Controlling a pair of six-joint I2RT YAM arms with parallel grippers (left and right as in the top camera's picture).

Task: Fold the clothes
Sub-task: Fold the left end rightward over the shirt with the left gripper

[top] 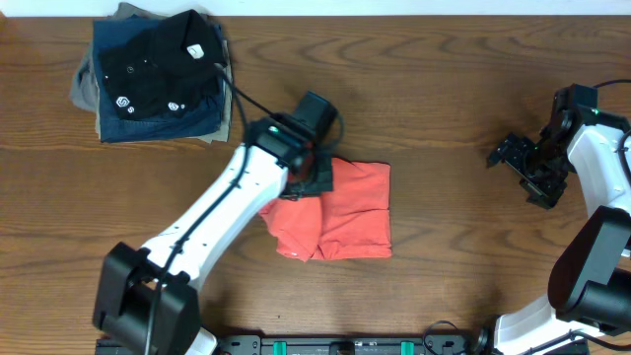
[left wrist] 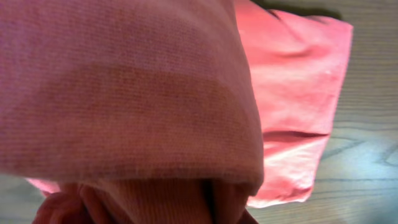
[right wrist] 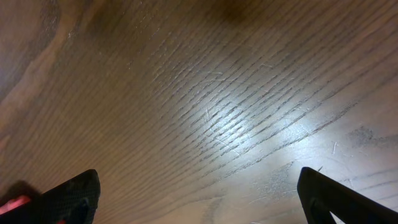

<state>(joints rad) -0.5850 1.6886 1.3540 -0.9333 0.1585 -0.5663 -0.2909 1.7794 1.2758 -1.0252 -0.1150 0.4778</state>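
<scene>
The clothes (top: 345, 212) are a red-orange shirt lying folded into a rough rectangle at the middle of the wooden table. My left gripper (top: 312, 181) sits at its upper left corner, shut on a fold of the fabric. In the left wrist view a lifted layer of the shirt (left wrist: 124, 93) fills most of the frame and hides my fingers, while the flat part (left wrist: 298, 74) lies beyond on the wood. My right gripper (top: 509, 156) hovers far to the right, open, with only bare wood between its fingers (right wrist: 74, 194).
A pile of folded garments sits at the back left: a black shirt with small white logos (top: 163, 61) on top of blue (top: 148, 123) and khaki (top: 87, 91) ones. The left arm (top: 212, 222) reaches diagonally from the front edge.
</scene>
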